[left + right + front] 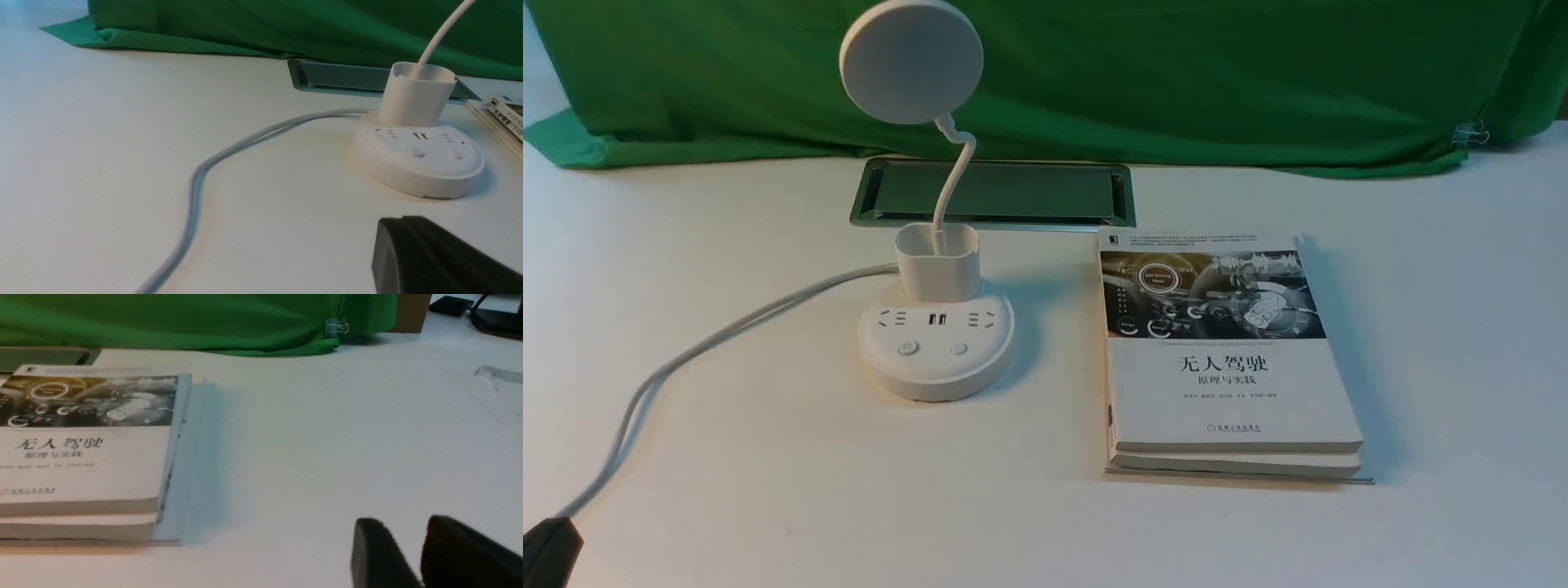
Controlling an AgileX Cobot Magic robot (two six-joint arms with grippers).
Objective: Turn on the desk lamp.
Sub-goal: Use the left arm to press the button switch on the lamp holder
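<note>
Centre-left on the white counter [768,490]: one lamp [935,343], white plastic, standing upright.
- Head [911,61]: round disc, raised high, its flat face turned to the robot's side.
- Neck [947,184]: thin, bent in an S, rising out of the cup [937,265].
- Base [935,376]: round, with sockets along the top and two buttons [907,349] nearer the front edge, side by side.
- Cord [686,359]: grey-white, leaves the base at the rear left and curves over the counter to the near left corner.

Books [1225,359]: two, stacked flat, just right of the lamp and apart from it.

Slot [996,196]: metal-framed, sunk in the counter behind the lamp.

Cloth [1176,73]: green, draped along the back, with a clip [1470,135] at its right end.

Left fingers [429,257]: black, low near the cord, well short of the base. Only one dark mass shows: they are shut.

Right fingers [380,555]: black, low over bare counter right of the books, part open, nothing between them.
</note>
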